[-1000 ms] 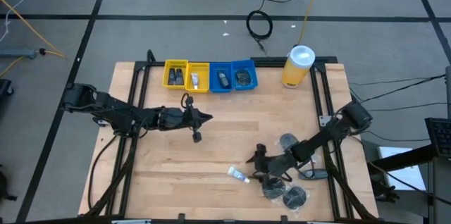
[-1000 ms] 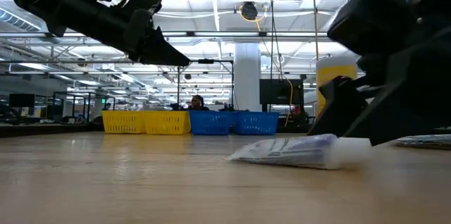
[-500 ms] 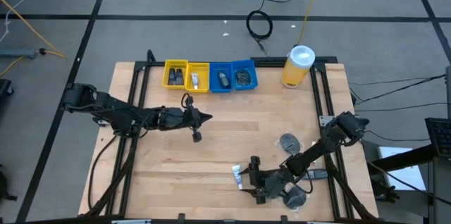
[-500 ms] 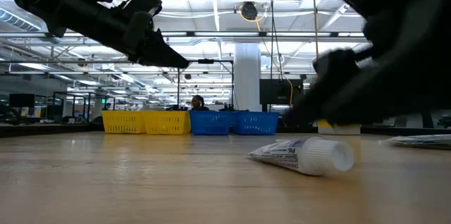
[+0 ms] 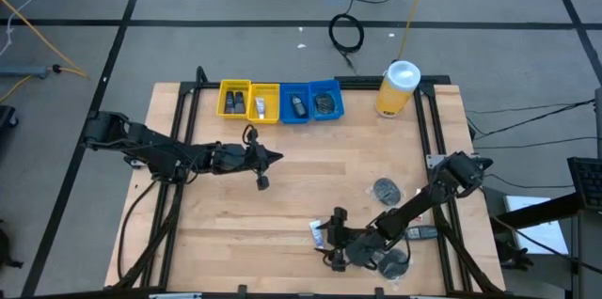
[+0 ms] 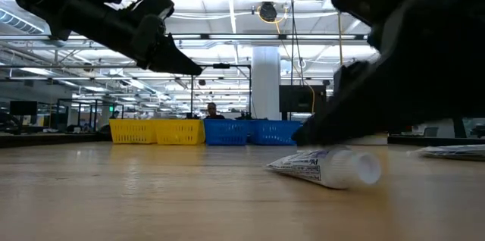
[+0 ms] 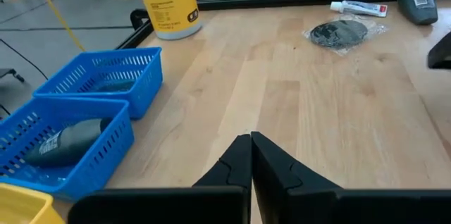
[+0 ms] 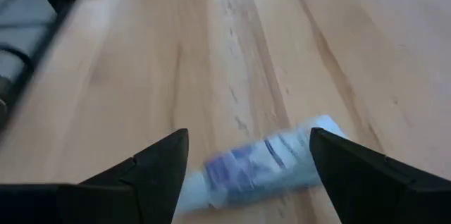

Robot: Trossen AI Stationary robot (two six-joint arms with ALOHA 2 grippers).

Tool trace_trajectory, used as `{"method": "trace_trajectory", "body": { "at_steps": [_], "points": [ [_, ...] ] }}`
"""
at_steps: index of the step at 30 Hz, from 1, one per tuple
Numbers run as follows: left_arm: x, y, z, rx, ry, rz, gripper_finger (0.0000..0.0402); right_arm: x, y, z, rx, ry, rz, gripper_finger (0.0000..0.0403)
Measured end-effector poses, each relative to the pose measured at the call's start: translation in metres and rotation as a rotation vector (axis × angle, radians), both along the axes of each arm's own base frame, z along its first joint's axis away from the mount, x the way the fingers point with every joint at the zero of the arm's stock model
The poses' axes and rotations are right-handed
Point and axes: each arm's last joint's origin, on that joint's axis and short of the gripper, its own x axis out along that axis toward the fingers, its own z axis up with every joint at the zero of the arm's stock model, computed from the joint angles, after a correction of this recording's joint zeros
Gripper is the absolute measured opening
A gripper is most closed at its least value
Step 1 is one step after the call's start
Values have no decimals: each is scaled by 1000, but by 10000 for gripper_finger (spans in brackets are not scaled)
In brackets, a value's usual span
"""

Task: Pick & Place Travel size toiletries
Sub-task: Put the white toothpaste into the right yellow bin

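A thin white tube (image 5: 320,234) lies on its side on the wooden table near the front; it also shows in the low view (image 6: 326,167) and the right wrist view (image 8: 261,164). My right gripper (image 5: 330,241) is open and low over the table, one finger on either side of the tube (image 8: 249,134). Dark round packets (image 5: 386,189) (image 5: 393,262) and a dark bottle (image 5: 363,254) lie beside the right arm. My left gripper (image 5: 275,158) is shut and empty, held above the table's middle left (image 7: 250,139). My right gripper's open fingers (image 8: 162,164) stand on either side of the white tube, coming slanted down from the table's right and lying across it. I cannot tell whether either finger touches the tube. The tube lies flat on the table.
Two yellow bins (image 5: 235,100) and two blue bins (image 5: 310,103) stand in a row at the far edge, with items inside. A yellow canister with a white lid (image 5: 398,87) stands at the far right. Another white tube (image 5: 420,233) lies by the right rail.
My right gripper has gone toward the table's near and left edges, to the white tube. The tube has turned about on the table, its cap end swinging toward the near edge, and has lain still since.
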Motion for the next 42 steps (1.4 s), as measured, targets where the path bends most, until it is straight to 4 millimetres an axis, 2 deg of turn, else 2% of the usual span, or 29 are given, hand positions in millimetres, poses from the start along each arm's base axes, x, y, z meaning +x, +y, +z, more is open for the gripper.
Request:
{"method": "trace_trajectory", "body": {
  "at_steps": [4, 8, 12, 16, 18, 21, 28, 31, 35, 38, 42],
  "points": [
    [0, 0, 0, 1, 0, -1, 19, -2, -2, -3, -40, 29, 2, 287],
    [0, 0, 0, 1, 0, -1, 16, -8, -7, 0, -162, 88, -9, 287],
    [0, 0, 0, 1, 2, -1, 3, -16, -19, 15, -275, 127, -86, 286],
    [0, 0, 0, -9, 2, 3, 10, -21, -24, 37, -223, 98, -142, 285],
    [0, 0, -1, -19, 2, 6, 17, -21, -24, 41, -161, 83, -176, 285],
    [0, 0, -1, -25, 5, 9, 23, -22, -25, 37, -103, 95, -222, 285],
    [-1, 0, -3, -39, 18, 15, 7, -28, -30, 4, -86, 231, -331, 285],
    [-1, 0, -3, -40, 18, 15, 2, -31, -34, -1, -75, 265, -385, 285],
    [-1, 0, -3, -41, 17, 15, 15, -30, -35, -5, -51, 284, -396, 279],
    [-1, 0, -3, -41, 17, 15, 22, -30, -36, -7, -33, 298, -378, 251],
    [-1, 0, -3, -49, 16, 17, 23, -30, -39, -10, -15, 283, -372, 185]
  ]
}}
